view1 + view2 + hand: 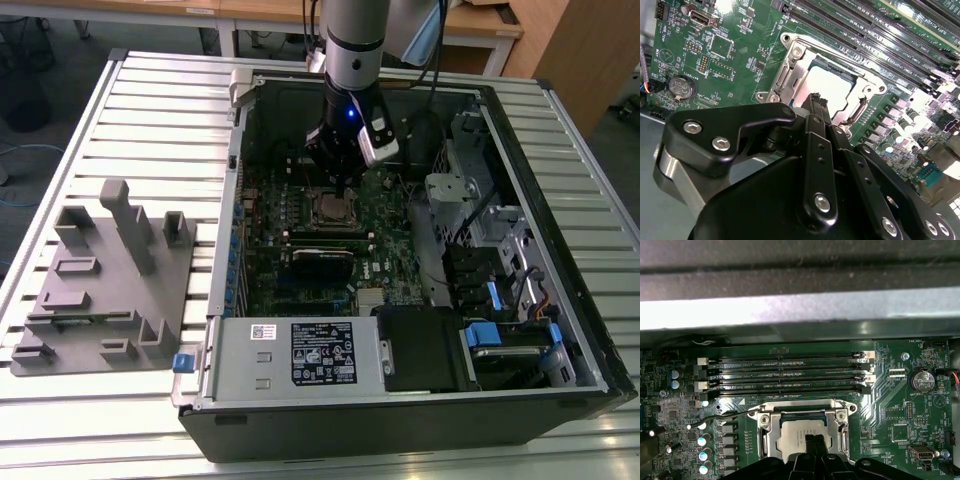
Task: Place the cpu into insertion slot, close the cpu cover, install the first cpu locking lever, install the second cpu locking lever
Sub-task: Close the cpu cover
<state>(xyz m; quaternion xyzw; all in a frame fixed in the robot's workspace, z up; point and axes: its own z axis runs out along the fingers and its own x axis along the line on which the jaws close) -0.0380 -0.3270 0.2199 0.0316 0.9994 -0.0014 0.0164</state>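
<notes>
The cpu (796, 434) lies in the insertion slot (334, 207) with its silver top showing through the window of the cpu cover (765, 436), which lies flat over it. In the second wrist view the cpu (832, 82) and cpu cover (788, 75) look the same way. My gripper (815, 441) is shut with nothing in it, its tips (817, 101) low over the cpu's edge; I cannot tell if they touch. A thin wire locking lever (720, 416) sticks out sideways from the socket's corner. In the exterior view my gripper (338, 178) hangs just behind the socket.
Long black memory slots (785, 374) run beside the socket, with a row of capacitors (702, 441) on one side and a coin battery (921, 380) on the other. The open computer case wall (236, 170), drive bays (500, 260) and power supply (300, 352) surround the board. A grey fixture (105, 280) sits at the exterior view's left.
</notes>
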